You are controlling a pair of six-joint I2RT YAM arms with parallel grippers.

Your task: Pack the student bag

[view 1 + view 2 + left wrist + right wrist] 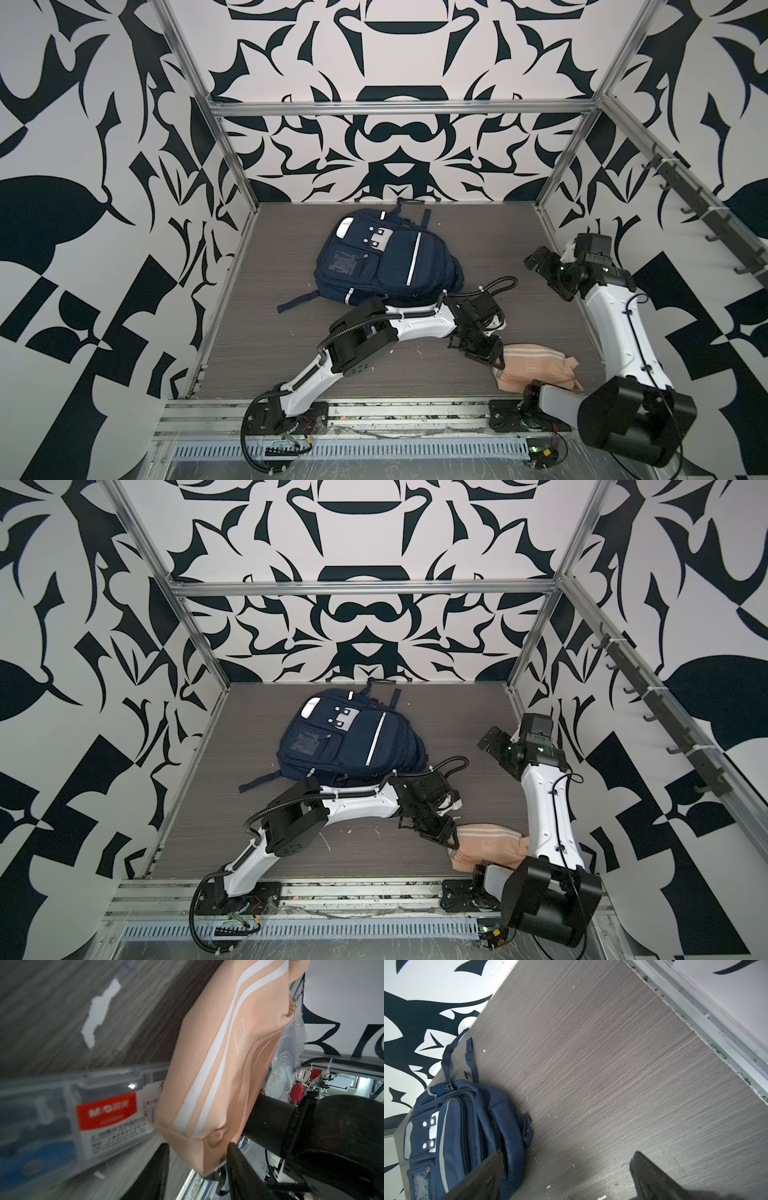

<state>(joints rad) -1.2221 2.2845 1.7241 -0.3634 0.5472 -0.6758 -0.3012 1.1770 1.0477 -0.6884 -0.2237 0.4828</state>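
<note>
The student bag (390, 257) (353, 742) (456, 1136) lies flat, front side up, at the back middle of the grey table, zips shut as far as I can see. A peach-pink striped pouch (536, 365) (490, 841) (218, 1064) lies at the front right. My left gripper (486, 353) (446, 837) (197, 1147) reaches across to the pouch's left end. Its jaws stand around that end: one finger touches the fabric, the other shows a gap. My right gripper (540, 264) (490, 742) (566, 1155) hangs wide open and empty above the table, right of the bag.
A clear plastic box with a red label (104, 1113) lies beside the pouch, hidden under my left arm in both top views. Crinkled clear plastic (291, 1043) sits in front of the pouch. Patterned walls close three sides; a hook rail (706, 224) runs along the right wall.
</note>
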